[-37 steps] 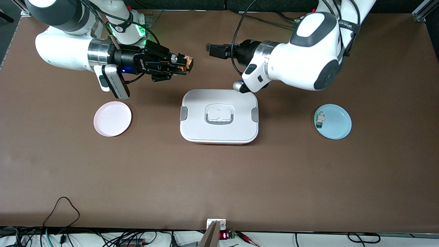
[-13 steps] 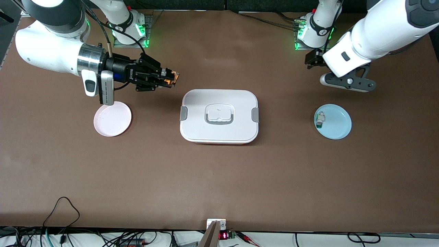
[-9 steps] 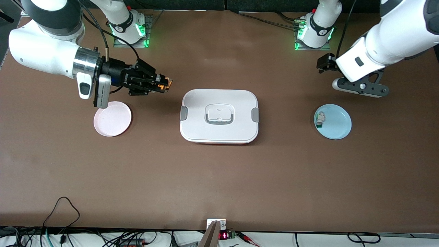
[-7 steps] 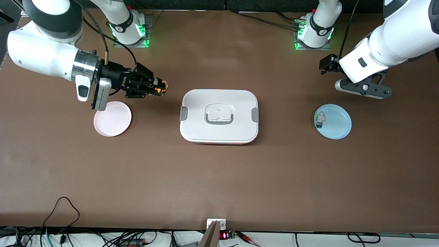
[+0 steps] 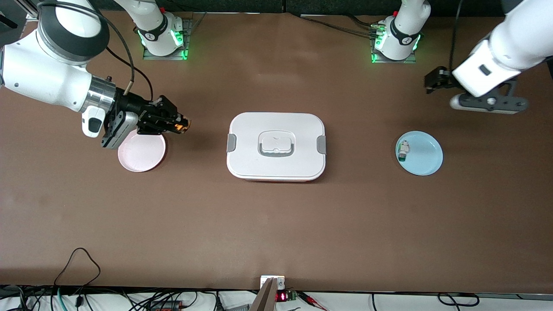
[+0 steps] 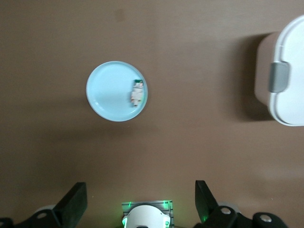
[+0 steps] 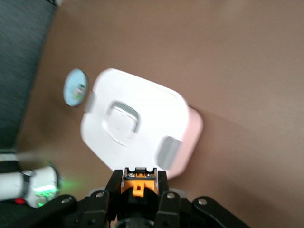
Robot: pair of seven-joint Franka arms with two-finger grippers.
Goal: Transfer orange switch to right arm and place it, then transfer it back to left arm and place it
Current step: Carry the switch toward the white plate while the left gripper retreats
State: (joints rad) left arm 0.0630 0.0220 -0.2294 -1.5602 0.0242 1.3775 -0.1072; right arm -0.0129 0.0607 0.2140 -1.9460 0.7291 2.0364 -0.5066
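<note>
The orange switch [image 5: 183,126] [image 7: 138,182], a small black part with an orange face, sits between the jaws of my right gripper [image 5: 180,125] [image 7: 138,176], which is shut on it. They hang over the table at the rim of the pink plate [image 5: 141,152], apart from the white box [image 5: 276,146] [image 7: 135,124]. My left gripper [image 5: 432,80] [image 6: 138,187] is up over the table near the left arm's base. Its fingers [image 6: 72,205] stand wide open with nothing between them. The box [image 6: 286,76] shows at the edge of the left wrist view.
A light blue plate [image 5: 425,156] [image 6: 110,98] toward the left arm's end holds a small white-and-green part [image 5: 403,151] [image 6: 137,92]. The arms' bases [image 5: 396,36] stand along the table's edge farthest from the front camera. Cables lie off the nearest edge.
My right gripper has carried the orange switch away from the box, down toward the pink plate. My left arm has drawn back from the middle toward its own end of the table.
</note>
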